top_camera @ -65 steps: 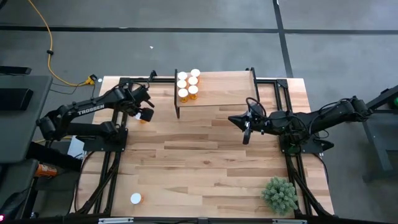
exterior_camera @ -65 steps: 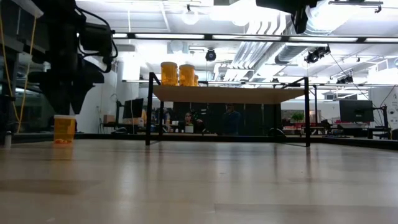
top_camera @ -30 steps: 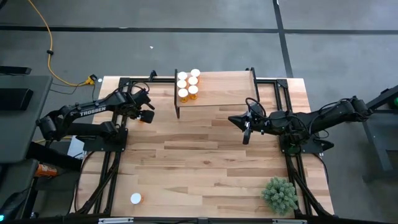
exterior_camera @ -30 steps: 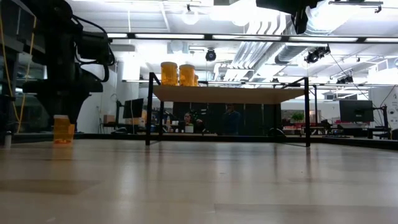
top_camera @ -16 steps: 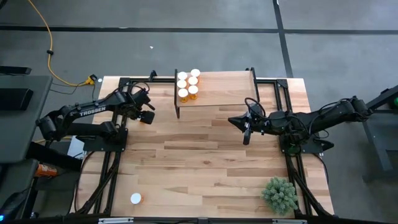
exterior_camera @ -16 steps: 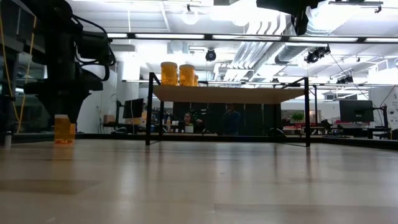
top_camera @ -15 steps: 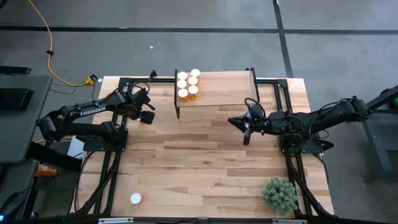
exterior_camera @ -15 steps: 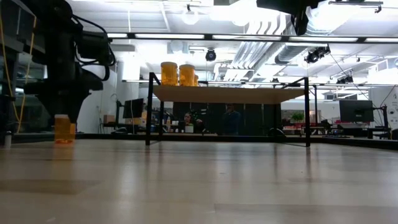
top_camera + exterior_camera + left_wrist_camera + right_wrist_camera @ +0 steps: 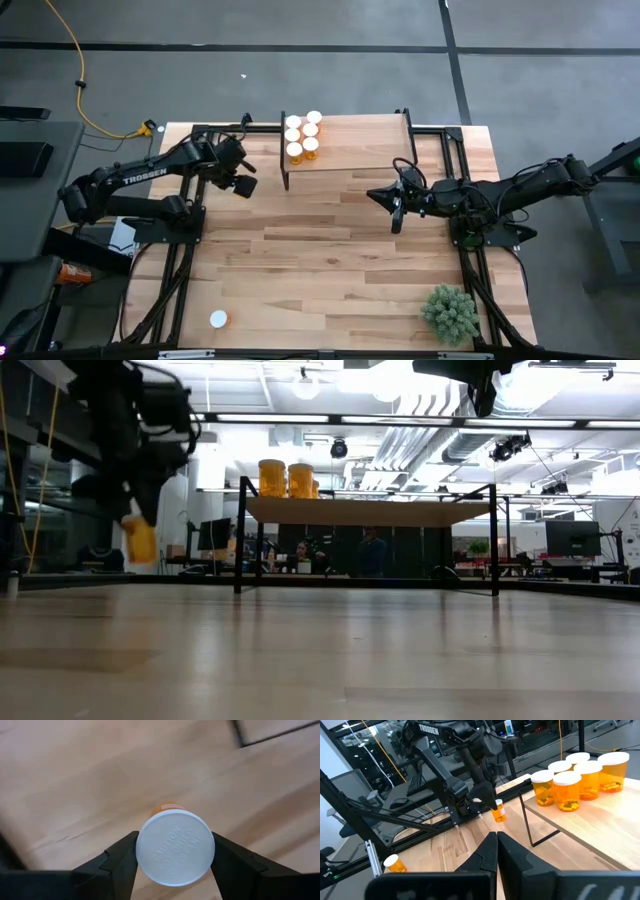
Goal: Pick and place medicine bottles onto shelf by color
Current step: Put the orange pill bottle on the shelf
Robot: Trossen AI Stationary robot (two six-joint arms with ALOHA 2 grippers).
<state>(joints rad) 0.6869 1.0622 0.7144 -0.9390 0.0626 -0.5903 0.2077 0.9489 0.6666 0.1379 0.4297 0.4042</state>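
- Lifted off the tabletop (image 9: 330,250) since a moment ago, one medicine bottle (image 9: 139,540) hangs left of the shelf (image 9: 350,145), fingers of the left gripper (image 9: 172,865) clamped on its cap.
- Six bottles (image 9: 302,135) stand on the shelf's left end.
- Right gripper (image 9: 393,215) waits beside the shelf, fingers together, empty.

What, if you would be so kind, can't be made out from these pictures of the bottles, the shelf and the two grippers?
- Held bottle: motion-blurred in the low view; in the left wrist view its white cap covers nearly the whole body, so its contents are hidden.
- Left gripper: hides that bottle in the high view.
- Bottles on the shelf: the low view shows about three; the rest stand behind them.
- Printing on the loose bottle: too small.
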